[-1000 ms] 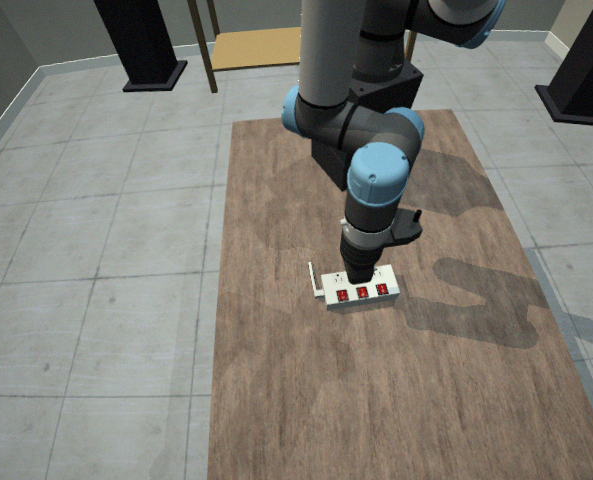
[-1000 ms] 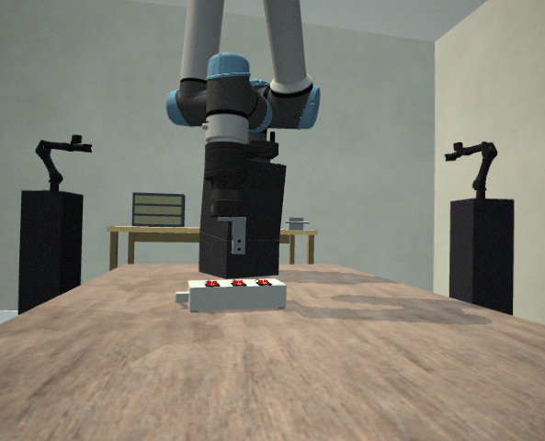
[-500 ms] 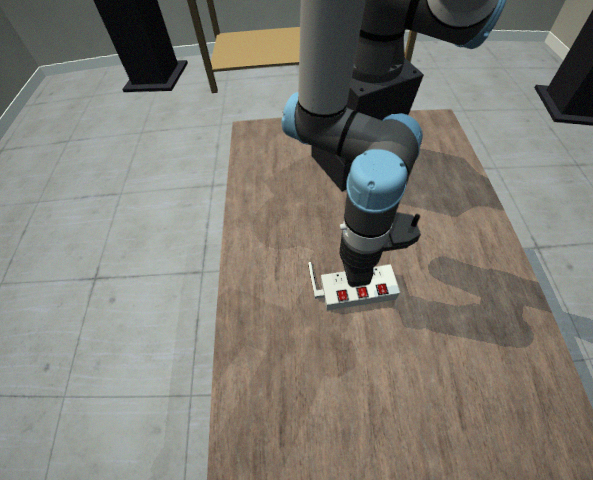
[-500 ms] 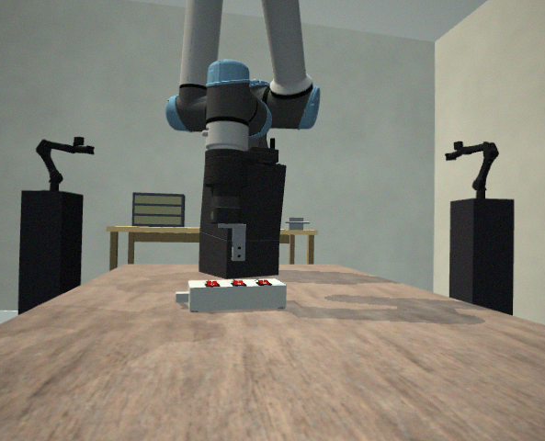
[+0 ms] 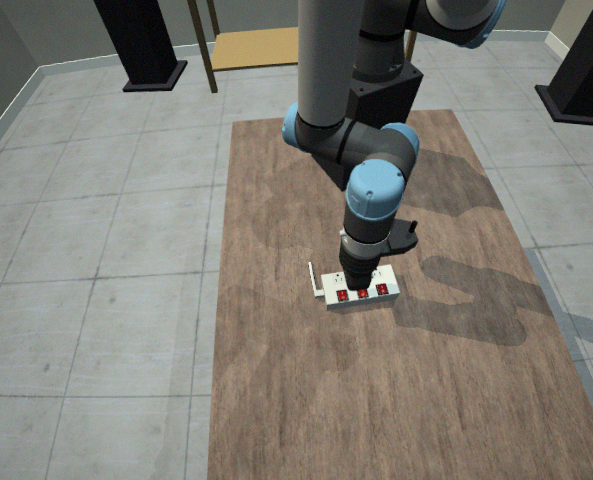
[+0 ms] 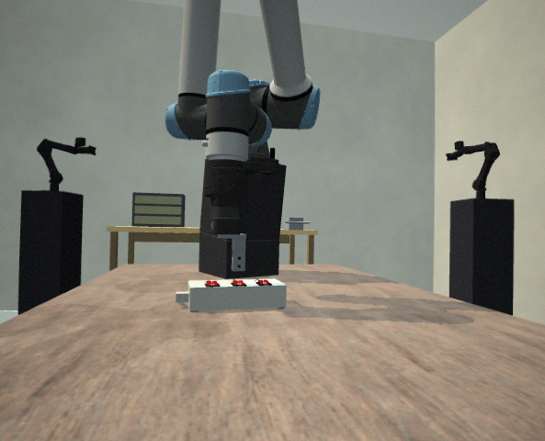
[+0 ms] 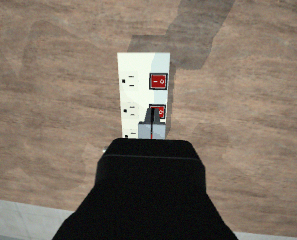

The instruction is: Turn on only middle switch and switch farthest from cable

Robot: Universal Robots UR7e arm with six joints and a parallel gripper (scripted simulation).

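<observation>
While the arm [image 5: 332,77] is reaching down from the far end of the wooden table [image 5: 389,392], the gripper [image 7: 152,127] is hanging straight over the power strip [image 5: 359,287] with its two fingers pressed together and nothing between them. Seen from the wrist, the closed fingertips are pointing at the middle switch [image 7: 157,112] and covering its near part; whether they are touching it cannot be told from that view. From the exterior view the fingers [image 6: 237,254] are ending just above the row of red switches [image 6: 237,283], with a thin gap seeming to show between tip and strip.

The power strip is lying flat and right way up on the table, roughly midway along its length and closer to the left edge than to the right edge in the top view. Its stub of cable [image 5: 312,279] is leaving the left end and bending toward the far edge. Three red rocker switches are sitting along the side nearest the near edge, with the sockets behind them. The switch farthest from the cable [image 5: 381,289] is showing fully beside the gripper, as is the one nearest the cable [image 5: 342,295]. Which way each rocker is tilted is too small to tell.

Shadows of the arm are falling across the wood toward the right edge.
</observation>
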